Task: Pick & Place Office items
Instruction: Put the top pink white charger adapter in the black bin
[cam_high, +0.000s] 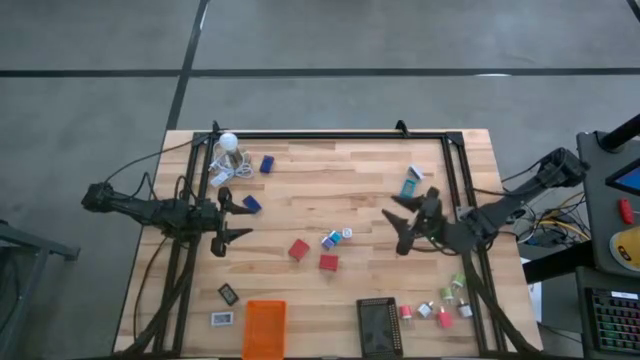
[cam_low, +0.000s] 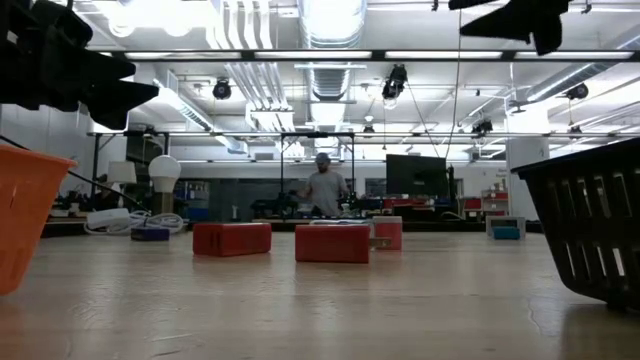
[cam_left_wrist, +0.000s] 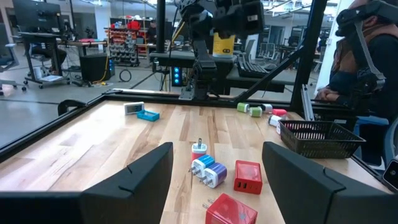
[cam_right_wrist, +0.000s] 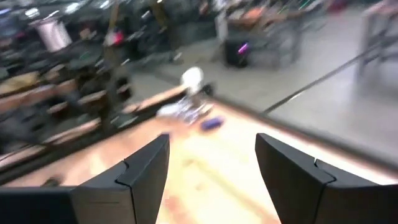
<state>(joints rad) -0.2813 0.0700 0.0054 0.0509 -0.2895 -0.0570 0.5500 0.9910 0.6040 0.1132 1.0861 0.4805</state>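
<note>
While hovering open and empty, left tool (cam_high: 228, 220) and right tool (cam_high: 408, 222) flank red cubes (cam_high: 299, 249) mid-counter (cam_high: 370, 180); likely approach step, next needing descent onto one cube, then carry to the orange tray (cam_high: 264, 329).

Wood tabletop (cam_high: 360, 190) carries: 2 red cubes (cam_high: 299, 250) mid, blue blocks (cam_high: 267, 164) nr far-left corner w/ a white bulb (cam_high: 228, 142), orange tray (cam_high: 264, 328) & black tray (cam_high: 378, 326) at near edge, teal box (cam_high: 410, 187) far right.

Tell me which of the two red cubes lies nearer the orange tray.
The red cube on the left arm's side. It lies closer to the orange tray than the other red cube, which lies toward the black tray.
</note>
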